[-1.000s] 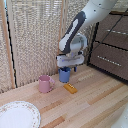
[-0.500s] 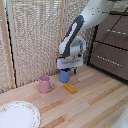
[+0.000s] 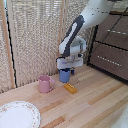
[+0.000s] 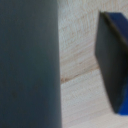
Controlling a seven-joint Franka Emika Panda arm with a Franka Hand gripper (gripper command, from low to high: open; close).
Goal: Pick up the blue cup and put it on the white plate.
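The blue cup (image 3: pixel 64 76) stands upright on the wooden table, against the reed screen. My gripper (image 3: pixel 65 67) is lowered straight onto its rim from above, and its body hides the top of the cup. In the wrist view one dark finger (image 4: pixel 27 65) fills one side and the blue cup (image 4: pixel 114 60) shows on the other. Bare wood lies between them, so the jaws look open and not clamped. The white plate (image 3: pixel 15 116), with a patterned rim, lies at the exterior view's lower left, well away from the cup.
A pink mug (image 3: pixel 45 84) stands just to the exterior view's left of the blue cup. A small yellow block (image 3: pixel 70 88) lies on the table in front of the cup. A dark drawer cabinet (image 3: pixel 110 50) stands at the exterior view's right.
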